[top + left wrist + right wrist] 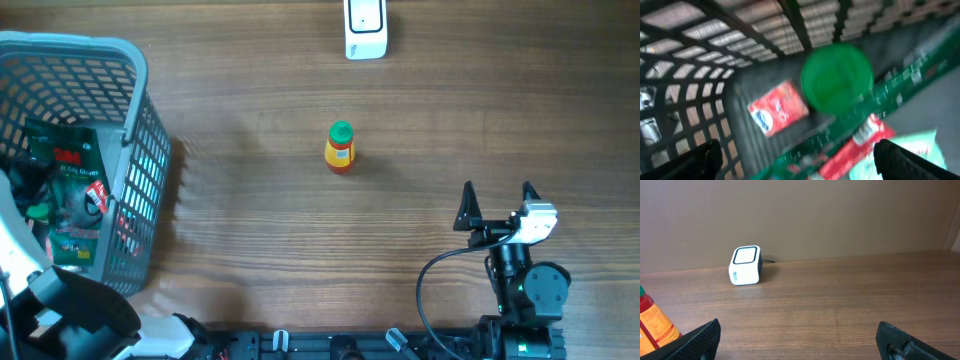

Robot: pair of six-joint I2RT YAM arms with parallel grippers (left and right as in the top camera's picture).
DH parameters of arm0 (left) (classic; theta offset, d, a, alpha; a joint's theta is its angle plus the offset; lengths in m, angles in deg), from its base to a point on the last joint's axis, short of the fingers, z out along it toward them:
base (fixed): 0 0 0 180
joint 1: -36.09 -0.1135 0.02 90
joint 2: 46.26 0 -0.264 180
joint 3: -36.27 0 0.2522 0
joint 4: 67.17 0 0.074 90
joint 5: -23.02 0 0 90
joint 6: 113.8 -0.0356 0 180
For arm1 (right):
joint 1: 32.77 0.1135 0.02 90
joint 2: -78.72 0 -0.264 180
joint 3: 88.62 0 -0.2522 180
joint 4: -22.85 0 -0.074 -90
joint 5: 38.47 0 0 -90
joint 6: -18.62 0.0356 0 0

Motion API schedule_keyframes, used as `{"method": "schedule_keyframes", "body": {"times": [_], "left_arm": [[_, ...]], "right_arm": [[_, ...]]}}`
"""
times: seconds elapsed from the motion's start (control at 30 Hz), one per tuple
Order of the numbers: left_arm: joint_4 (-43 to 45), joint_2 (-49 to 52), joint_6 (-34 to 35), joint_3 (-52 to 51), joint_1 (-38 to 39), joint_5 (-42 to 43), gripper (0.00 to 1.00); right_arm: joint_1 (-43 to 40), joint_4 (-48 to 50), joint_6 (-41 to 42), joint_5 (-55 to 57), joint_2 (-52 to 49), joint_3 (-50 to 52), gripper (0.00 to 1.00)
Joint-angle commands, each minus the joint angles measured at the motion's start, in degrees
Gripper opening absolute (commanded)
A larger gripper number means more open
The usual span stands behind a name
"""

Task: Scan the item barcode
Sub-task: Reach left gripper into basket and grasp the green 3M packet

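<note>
At the near right of the bench (250, 230), a wood-grain top with fine lines running left to right, the right claw (497, 196) is held well above the wood with its two black pointed fingers spread wide apart and nothing between them. A black cable (425, 290) loops from its wrist back to the near edge.

At the near left, the left claw (799, 159) hangs over the grey plastic basket (150, 170), its dark fingertips also spread wide at the two lower corners of its wrist view, holding nothing. The basket's walls are an open lattice of thin ribs. Inside, blurred, lie a flat red packet (777, 107), a round green lid (837, 77) and a long glossy green packet (900, 85) with pale print.

Further out, near the middle of the bench and well apart from both claws, the bottle (340, 147) stands upright: a small rounded body with an orange and yellow label and a green screw cap.

Farthest, at the far edge and slightly right of the bottle, stands the scanner (365, 28), a small white box with rounded corners and a pale square window framed in black.
</note>
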Motion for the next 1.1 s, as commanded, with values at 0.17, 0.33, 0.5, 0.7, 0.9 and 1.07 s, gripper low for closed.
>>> {"method": "schedule_keyframes", "body": {"times": [0.17,0.33,0.5,0.7,0.9,1.07], "left_arm": [[3.9,-0.7,1.6,-10.4,-1.2,11.1,1.00],[8.3,-0.7,1.6,-18.0,-1.2,15.0,1.00],[15.8,-0.7,1.6,-24.0,-1.2,23.2,0.71],[9.3,-3.5,1.6,-14.7,-1.2,27.5,0.04],[-2.0,-10.3,3.8,9.1,-1.2,27.6,0.04],[-1.6,-17.7,7.9,22.6,-1.2,36.3,0.04]], "right_arm": [[0.2,0.1,-0.3,0.4,0.1,0.1,1.00],[0.2,0.1,-0.3,0.4,0.1,0.1,1.00],[0.2,0.1,-0.3,0.4,0.1,0.1,1.00],[0.2,0.1,-0.3,0.4,0.1,0.1,1.00],[0.2,0.1,-0.3,0.4,0.1,0.1,1.00],[0.2,0.1,-0.3,0.4,0.1,0.1,1.00]]}}
